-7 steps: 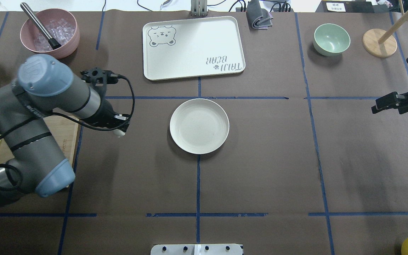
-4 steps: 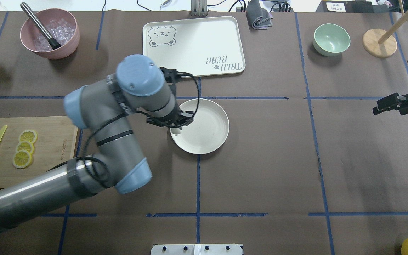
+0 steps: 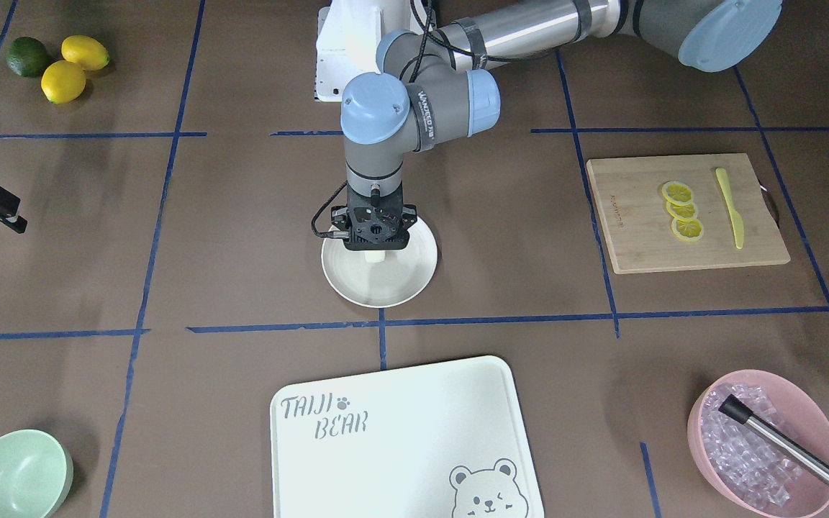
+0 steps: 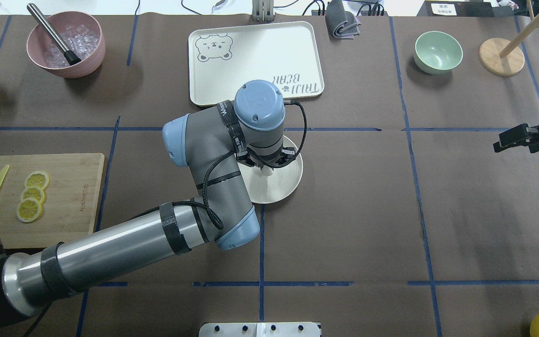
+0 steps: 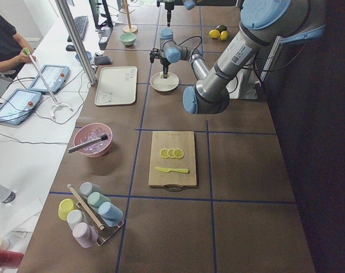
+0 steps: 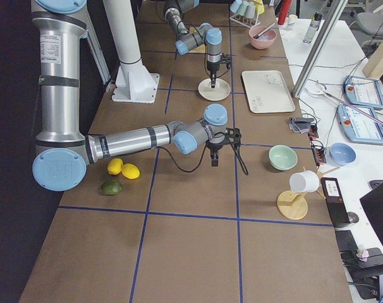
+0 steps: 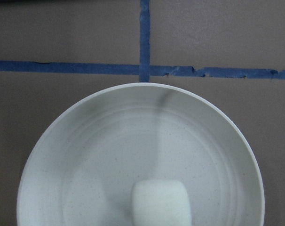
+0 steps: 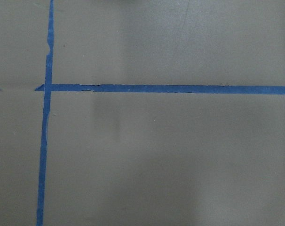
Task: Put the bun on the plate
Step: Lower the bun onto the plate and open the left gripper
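Observation:
The bun (image 7: 161,203) is a small white roll hanging just above the round off-white plate (image 7: 86,155), over about the middle of the plate. My left gripper (image 3: 375,249) points straight down over the plate (image 3: 407,277) and is shut on the bun (image 3: 375,256). From overhead, the wrist hides most of the left gripper (image 4: 265,167), and only the bun's tip (image 4: 265,172) shows over the plate (image 4: 288,180). My right gripper (image 4: 508,138) hovers over bare table at the far right; I cannot tell how its jaws stand.
A white bear-print tray (image 4: 255,61) lies just beyond the plate. A cutting board (image 4: 63,196) with lemon slices and a yellow knife sits at the left. A pink ice bowl (image 4: 66,44) stands back left and a green bowl (image 4: 438,51) back right. Lemons and a lime (image 3: 62,61) lie near the robot's right.
My left arm has swung right from beside the cutting board to over the plate, carrying the bun. The right arm has hardly moved.

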